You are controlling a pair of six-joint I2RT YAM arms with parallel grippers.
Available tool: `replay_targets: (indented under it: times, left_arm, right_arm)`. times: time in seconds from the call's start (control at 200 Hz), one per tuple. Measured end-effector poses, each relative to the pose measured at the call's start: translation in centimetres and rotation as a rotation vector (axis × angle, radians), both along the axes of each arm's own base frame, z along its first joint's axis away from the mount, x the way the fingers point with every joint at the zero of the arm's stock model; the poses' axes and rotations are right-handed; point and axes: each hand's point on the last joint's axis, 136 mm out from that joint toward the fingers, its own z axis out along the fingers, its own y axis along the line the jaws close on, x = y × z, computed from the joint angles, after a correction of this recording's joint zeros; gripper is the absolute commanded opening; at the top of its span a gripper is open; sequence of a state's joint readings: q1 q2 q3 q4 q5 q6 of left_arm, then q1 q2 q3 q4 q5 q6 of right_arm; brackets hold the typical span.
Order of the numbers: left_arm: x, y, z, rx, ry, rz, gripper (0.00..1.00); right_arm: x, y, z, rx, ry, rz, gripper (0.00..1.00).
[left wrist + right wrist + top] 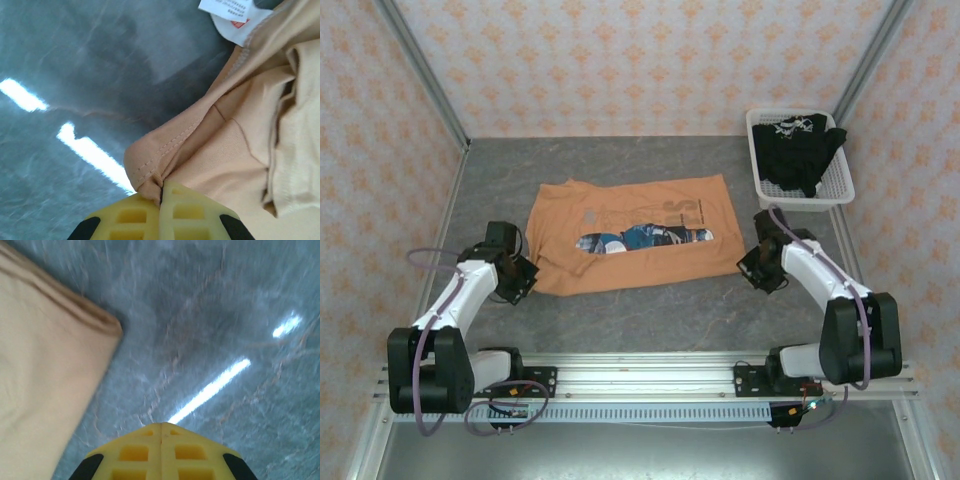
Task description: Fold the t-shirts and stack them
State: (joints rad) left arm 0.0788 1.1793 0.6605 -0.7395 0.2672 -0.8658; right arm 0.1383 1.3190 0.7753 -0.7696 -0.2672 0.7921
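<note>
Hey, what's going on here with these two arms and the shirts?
Two robot arms are working on t-shirts on a grey table. The orange t-shirt lies partly folded in the middle. The left gripper is shut and seems to pinch a bunched edge of the shirt at its near left corner. The right gripper is shut on nothing, over bare table beside the shirt's right edge. The black t-shirt lies crumpled in the white basket at the far right.
</note>
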Motion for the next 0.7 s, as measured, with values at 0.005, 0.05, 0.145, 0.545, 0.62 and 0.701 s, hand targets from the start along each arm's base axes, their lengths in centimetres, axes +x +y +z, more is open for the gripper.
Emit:
replay_targets:
  times: [0.005,0.05,0.145,0.545,0.62,0.701]
  left_arm:
    - [-0.1,0.0,0.0,0.000,0.002,0.000,0.00]
    - [-0.6,0.2,-0.2,0.011,0.014,0.001,0.00]
    - [-1.1,0.3,-0.3,0.023,0.021,0.002,0.00]
    - [-1.3,1.6,-0.4,0.102,0.037,-0.007,0.00]
    - [-1.2,1.8,-0.4,0.111,0.041,-0.006,0.00]
    - [-1.0,2.0,-0.3,0.121,0.039,-0.003,0.00]
  right_arm:
    - [-0.1,0.1,0.0,0.001,0.000,0.001,0.05]
    - [-0.5,0.5,-0.1,0.009,0.000,0.009,0.07]
    - [-0.4,1.0,0.1,0.024,-0.024,0.008,0.08]
    - [6.5,1.7,-1.6,-0.021,-0.038,0.086,0.18]
    - [6.7,1.7,-2.4,-0.028,-0.016,0.092,0.16]
    - [6.4,1.6,-3.1,-0.035,0.010,0.092,0.14]
